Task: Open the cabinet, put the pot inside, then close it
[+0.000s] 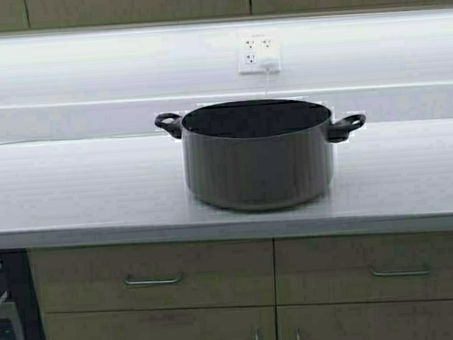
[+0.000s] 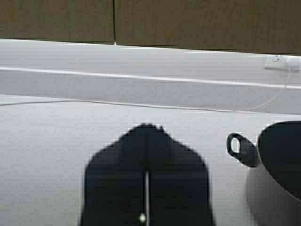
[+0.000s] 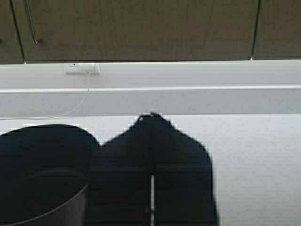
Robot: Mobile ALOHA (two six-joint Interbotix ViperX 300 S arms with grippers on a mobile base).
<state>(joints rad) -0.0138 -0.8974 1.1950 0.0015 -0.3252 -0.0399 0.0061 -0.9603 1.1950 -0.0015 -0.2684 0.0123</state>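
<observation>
On the counter (image 1: 72, 188), left gripper (image 2: 146, 136) sits beside the pot (image 1: 258, 156), jaws pressed together, holding nothing. Right gripper (image 3: 151, 123) the same on its far side. Cabinet (image 1: 137, 3) doors overhead look closed (open first, pulling straight).

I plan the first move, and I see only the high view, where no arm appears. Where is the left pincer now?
Observer: The left pincer is shut, over the bare countertop. It is beside the pot and clear of its loop handle.
Operator: And the right one?
Observer: The right pincer is shut too, close to the pot's other side.
Operator: Is the cabinet open?
Observer: No, the cabinet doors are shut. The right wrist view shows one slim vertical pull.
</observation>
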